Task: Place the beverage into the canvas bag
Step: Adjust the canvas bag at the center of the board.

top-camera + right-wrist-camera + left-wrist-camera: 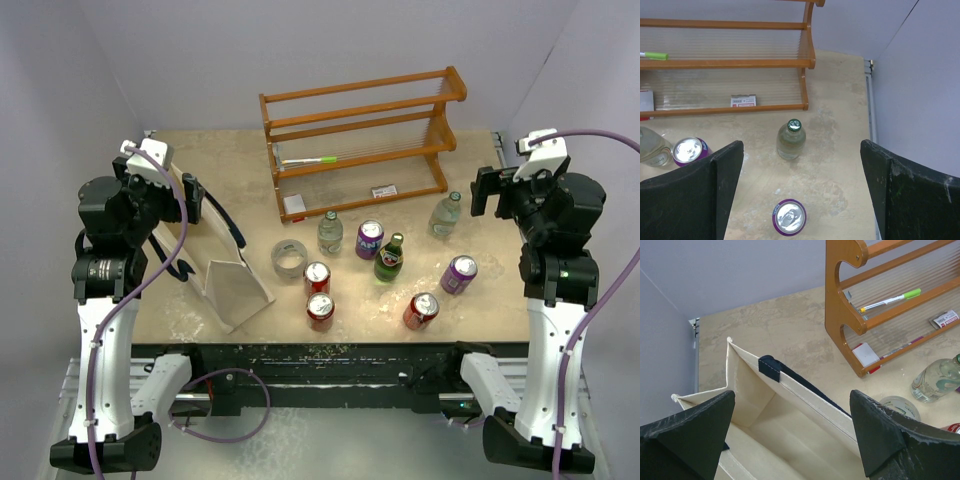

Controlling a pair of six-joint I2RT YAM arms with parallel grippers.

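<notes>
**Left hand** (pixel 792 407): black fingers (pixel 695 435) spread wide, nothing held. It is poised over the open mouth of the canvas bag.

**Canvas bag** (pixel 765 425): cream cloth with a navy strap sewn to the rim. It sits on the worktop (pixel 200 150) at 9 o'clock of the drinks, open and with nothing visible inside. No print shows.

**Right hand** (pixel 801 170): fingers equally wide apart and empty, held above the 3 o'clock side of the worktop.

**Drinks**, all on the worktop, none in the bag:
- Green-capped clear bottle (pixel 790 140), just below the right hand; label unreadable.
- Near purple can (pixel 789 218), at 6 o'clock of that bottle, upright.
- Far purple can (pixel 370 238), upright; white lettering looks like "FANTA", not certain.
- Green bottle (pixel 390 257), at 4 o'clock of the far purple can, with a red-and-white label too small to read.
- Second clear bottle (pixel 330 232), at 9 o'clock of the far purple can.
- Three red cans (pixel 320 310), towards 6 o'clock; brand not legible.

**Other items**
- Tape roll (pixel 290 260), between the bag and the cans.
- Wooden rack (pixel 360 140), at 12 o'clock. It carries a green-capped pen (pixel 890 300), a white box (pixel 865 354) and a label card (pixel 743 101) whose print is too fine to read.
</notes>
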